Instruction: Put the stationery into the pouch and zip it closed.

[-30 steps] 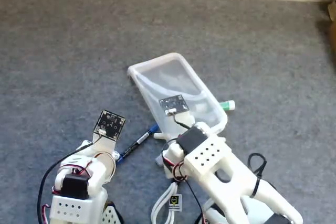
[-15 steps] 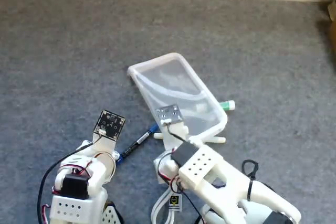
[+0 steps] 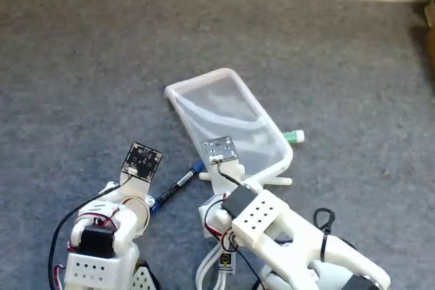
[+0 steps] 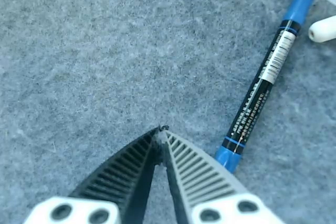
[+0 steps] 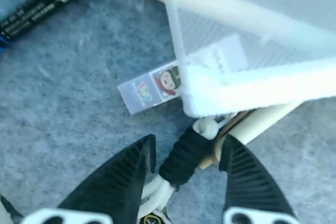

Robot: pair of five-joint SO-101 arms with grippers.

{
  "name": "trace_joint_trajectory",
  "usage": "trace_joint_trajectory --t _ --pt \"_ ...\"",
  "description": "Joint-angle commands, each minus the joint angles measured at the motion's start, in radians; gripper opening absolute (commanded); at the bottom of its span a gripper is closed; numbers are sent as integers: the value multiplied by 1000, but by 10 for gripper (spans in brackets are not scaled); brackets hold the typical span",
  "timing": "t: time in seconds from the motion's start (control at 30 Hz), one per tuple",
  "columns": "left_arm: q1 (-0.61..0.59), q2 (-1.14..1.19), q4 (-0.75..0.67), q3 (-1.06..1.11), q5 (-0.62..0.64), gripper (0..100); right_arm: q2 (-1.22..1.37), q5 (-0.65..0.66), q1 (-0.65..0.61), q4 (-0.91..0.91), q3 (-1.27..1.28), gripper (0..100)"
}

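The left claw [image 4: 160, 129] is pinched shut on nothing above the grey counter [image 4: 79, 35], just beside the blue marker [image 4: 262, 85]. The right claw [image 5: 189, 141] is partly open at the near corner of the translucent pouch [image 5: 262, 3], right of the marker.

A see-through white mesh pouch [image 3: 221, 103] lies flat on the grey tabletop [image 3: 81, 66], its length slanting across the high view. Whether its zip is open cannot be told. A small printed label [image 5: 152, 88] sticks out at its near corner. A black marker [image 3: 178, 185] with blue ends lies on the tabletop just beside that corner, outside the pouch, one blue end toward it. A white pen tip [image 4: 323, 29] rests near that blue end. A green-tipped stick [image 3: 293, 136] pokes out at the pouch's other long edge, and a cream stick [image 3: 275, 181] shows at its near end.
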Motion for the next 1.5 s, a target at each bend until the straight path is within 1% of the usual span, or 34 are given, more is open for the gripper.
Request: trace_joint_trajectory --t 0.0,0.17,0.33,0.5,0.53,0.6,0.63,0.67,0.7,0.77,0.87,1.0,1.1,1.27,1.47 --pt "16 -8 5 22 6 7 4 -6 12 -81 7 174" --pt "16 -8 5 22 6 7 48 -6 8 -93 50 174" --pt "16 -8 5 22 6 7 206 -12 -56 -101 47 174" --pt "16 -8 5 22 6 7 341 -11 -56 -101 -31 164" --pt "16 -8 5 22 6 7 348 -6 -56 -101 -38 146" --pt "16 -8 5 22 6 7 337 2 -56 -101 -51 71" --pt "16 -8 5 22 6 7 325 29 -56 -101 -54 19" --pt "16 -8 5 22 6 7 308 71 -56 -101 -53 0" --pt "16 -8 5 22 6 7 288 104 -56 -99 -47 13" --pt "16 -8 5 22 6 7 236 144 -53 -99 -45 3" --pt "16 -8 5 22 6 7 133 198 -12 -91 -38 3" --pt "16 -8 5 22 6 7 -21 336 39 -15 -27 3" --pt "16 -8 5 22 6 7 -143 433 35 21 -27 3" --pt "16 -8 5 22 6 7 -317 534 33 36 -27 3" --pt "16 -8 5 22 6 7 -380 654 31 27 -28 3"
